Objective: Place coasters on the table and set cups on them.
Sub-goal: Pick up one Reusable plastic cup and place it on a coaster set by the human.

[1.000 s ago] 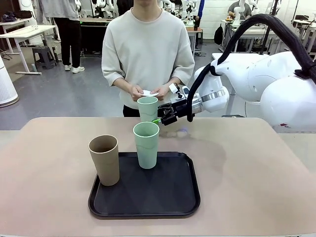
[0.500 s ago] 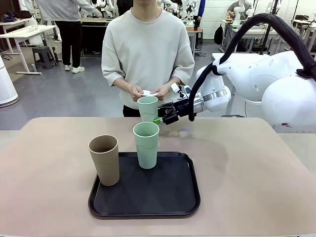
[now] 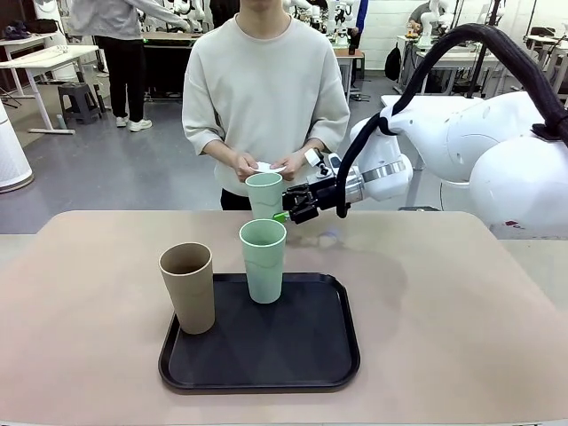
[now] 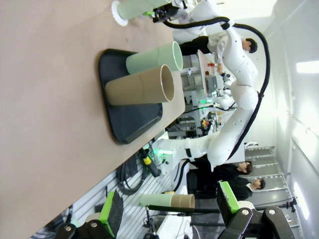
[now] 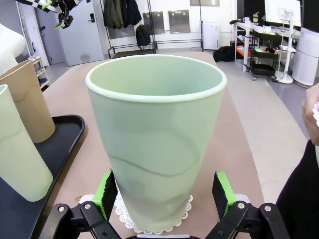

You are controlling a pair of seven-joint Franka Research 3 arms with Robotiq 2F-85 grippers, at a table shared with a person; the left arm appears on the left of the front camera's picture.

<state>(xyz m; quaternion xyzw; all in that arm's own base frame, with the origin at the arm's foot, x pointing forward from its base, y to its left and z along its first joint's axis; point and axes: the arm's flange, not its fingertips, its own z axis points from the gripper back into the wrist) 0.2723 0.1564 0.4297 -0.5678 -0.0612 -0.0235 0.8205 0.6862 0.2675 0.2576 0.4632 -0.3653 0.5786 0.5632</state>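
Note:
A pale mint cup (image 5: 157,134) stands upright on a lacy white coaster (image 5: 130,219) on the table (image 3: 444,311), near its far edge. My right gripper (image 5: 163,199) is open, with one finger on each side of the cup's base. From the front, this cup (image 3: 264,193) is just left of the right gripper (image 3: 286,214). A second mint cup (image 3: 263,260) and a tan cup (image 3: 188,287) stand on the black tray (image 3: 293,346). The person's hands hold white coasters (image 3: 269,167). My left gripper (image 4: 169,209) is open and holds nothing, far from the cups.
The person stands close behind the table's far edge, with their hands (image 3: 247,166) just behind the far cup. The right arm (image 3: 461,133) reaches in from the right, above the table. Bare tabletop lies to the left and right of the tray.
The right gripper has only shifted slightly beside the far mint cup. The cups, the tray and the person's hands stay where they were.

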